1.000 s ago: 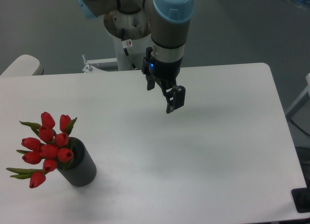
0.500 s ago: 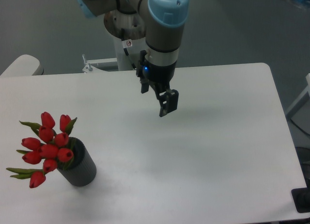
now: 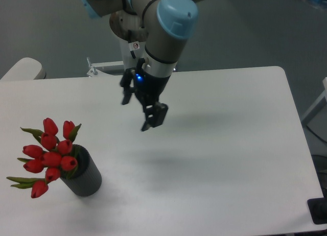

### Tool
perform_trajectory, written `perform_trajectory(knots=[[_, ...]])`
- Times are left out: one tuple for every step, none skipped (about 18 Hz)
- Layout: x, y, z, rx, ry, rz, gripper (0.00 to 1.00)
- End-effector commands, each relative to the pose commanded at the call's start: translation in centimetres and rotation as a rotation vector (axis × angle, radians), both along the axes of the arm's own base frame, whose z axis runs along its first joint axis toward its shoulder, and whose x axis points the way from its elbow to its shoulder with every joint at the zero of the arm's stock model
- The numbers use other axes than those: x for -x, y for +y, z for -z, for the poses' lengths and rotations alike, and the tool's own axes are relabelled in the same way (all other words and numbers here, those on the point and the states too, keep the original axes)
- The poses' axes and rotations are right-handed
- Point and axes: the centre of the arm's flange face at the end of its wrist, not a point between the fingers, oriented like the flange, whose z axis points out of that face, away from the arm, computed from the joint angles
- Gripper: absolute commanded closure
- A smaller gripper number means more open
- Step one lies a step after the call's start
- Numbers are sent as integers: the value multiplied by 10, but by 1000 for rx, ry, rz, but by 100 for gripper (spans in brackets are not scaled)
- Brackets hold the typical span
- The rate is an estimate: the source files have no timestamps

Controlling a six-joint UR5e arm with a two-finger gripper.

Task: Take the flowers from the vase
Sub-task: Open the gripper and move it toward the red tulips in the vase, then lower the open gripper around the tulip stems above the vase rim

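The flowers (image 3: 50,155), a bunch of red tulip buds with green leaves, stand in the vase (image 3: 85,181), a small dark grey ribbed cylinder near the table's front left corner. The buds lean out to the left over the rim. My gripper (image 3: 134,116) hangs above the table's middle, up and to the right of the flowers and well apart from them. It is tilted, its two black fingers (image 3: 154,116) spread open with nothing between them.
The white table (image 3: 219,159) spans the view, its right edge near x 600. The arm's base and mount (image 3: 130,37) sit behind the far edge. A pale rounded object (image 3: 20,70) lies at the far left.
The gripper has travelled left and slightly down toward the flowers and has tilted. Flowers and vase have not moved.
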Motion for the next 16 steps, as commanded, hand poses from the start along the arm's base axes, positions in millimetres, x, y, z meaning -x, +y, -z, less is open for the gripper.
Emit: perform_trajectory(knots=[[-2,-1,5,-21,-36,-12,0],[-5,0,6,-46,-71,-22,0],[-9,3,5,-65,-105,-28,0],[-10,5,6,-76,-125,-33,0],[-12,8,7,-86,-123,-27,0],[-14,12,12,-86,-126,-21,0],[-16,17,16,-87,-125,-17,0],[-17,20,16,-94,-117,-19,0],[-20,27,20,-97,-118,-22,0],[-25,38,23,-96,-126,-45,0],[-25,43,25,-99,-130,-69,0],[-25,49,27,-103,-135,-92,0],[-27,52,26,-103,-147,-120,0],[-27,57,27,-101,-159,-146,0],[-28,60,33,-103,-155,-141,0],[-33,64,34,-106,-152,-128,0]])
